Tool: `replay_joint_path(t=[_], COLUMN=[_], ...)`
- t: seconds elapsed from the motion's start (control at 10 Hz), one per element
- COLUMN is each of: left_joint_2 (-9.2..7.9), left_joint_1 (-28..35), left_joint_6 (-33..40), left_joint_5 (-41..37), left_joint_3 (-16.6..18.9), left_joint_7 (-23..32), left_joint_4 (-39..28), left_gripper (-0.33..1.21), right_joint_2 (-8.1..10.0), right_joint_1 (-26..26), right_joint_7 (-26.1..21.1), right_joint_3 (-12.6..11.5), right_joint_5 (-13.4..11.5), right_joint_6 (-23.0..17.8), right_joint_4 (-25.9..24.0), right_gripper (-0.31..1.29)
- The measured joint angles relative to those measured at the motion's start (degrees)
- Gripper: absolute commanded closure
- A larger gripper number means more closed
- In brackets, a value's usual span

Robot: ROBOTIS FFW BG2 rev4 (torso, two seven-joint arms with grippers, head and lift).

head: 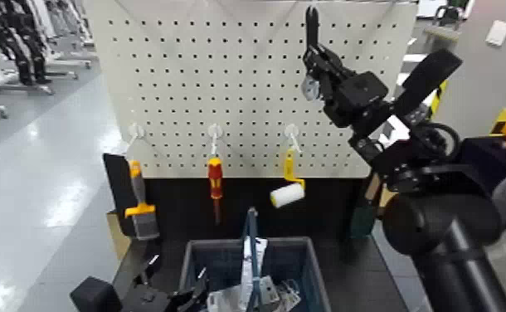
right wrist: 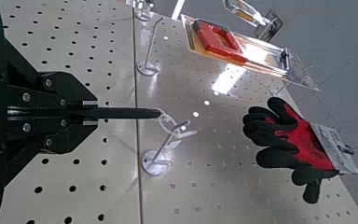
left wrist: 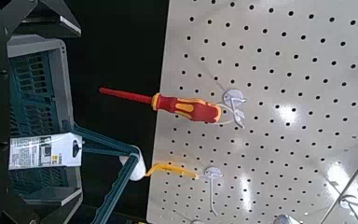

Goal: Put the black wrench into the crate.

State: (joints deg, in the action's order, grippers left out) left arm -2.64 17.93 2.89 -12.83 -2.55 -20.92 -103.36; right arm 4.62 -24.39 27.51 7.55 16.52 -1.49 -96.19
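The black wrench (head: 312, 23) stands upright against the top right of the white pegboard (head: 182, 75), its grey metal jaw at the bottom. My right gripper (head: 313, 60) is raised there and shut on the wrench's middle. In the right wrist view the wrench (right wrist: 130, 113) shows edge-on between the fingers, its tip beside a metal hook (right wrist: 166, 140). The blue-grey crate (head: 299, 249) sits low in front of me with its upright carrying handle; it also shows in the left wrist view (left wrist: 33, 84). My left gripper (head: 153, 294) waits open, low, beside the crate.
On the pegboard hang a red-and-yellow screwdriver (head: 215, 178), a yellow-handled paint roller (head: 289, 191) and a brush (head: 140, 207). The crate holds several labelled packs. The right wrist view shows a black-and-red glove (right wrist: 294, 140) and a red packaged item (right wrist: 228, 39) on the board.
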Motion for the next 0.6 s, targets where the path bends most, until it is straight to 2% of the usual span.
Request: replay_joint_path(t=[0.4, 0.6], left_joint_2=[0.07, 0.03], left_joint_1=[0.0, -0.1], left_joint_6=[-0.5, -0.8], left_joint_5=[0.2, 0.3], left_joint_3=[-0.2, -0.4], left_joint_7=[0.0, 0.0], left_joint_4=[-0.1, -0.1], left_gripper=[0.11, 0.11], right_joint_2=[0.46, 0.03], right_joint_1=[3.1, 6.3], right_joint_7=[-0.7, -1.0], right_joint_3=[-1.1, -0.9], right_joint_5=[-0.2, 0.9], right_joint_6=[2.2, 4.3], right_joint_4=[-9.1, -12.9], right_gripper=[1.12, 1.12])
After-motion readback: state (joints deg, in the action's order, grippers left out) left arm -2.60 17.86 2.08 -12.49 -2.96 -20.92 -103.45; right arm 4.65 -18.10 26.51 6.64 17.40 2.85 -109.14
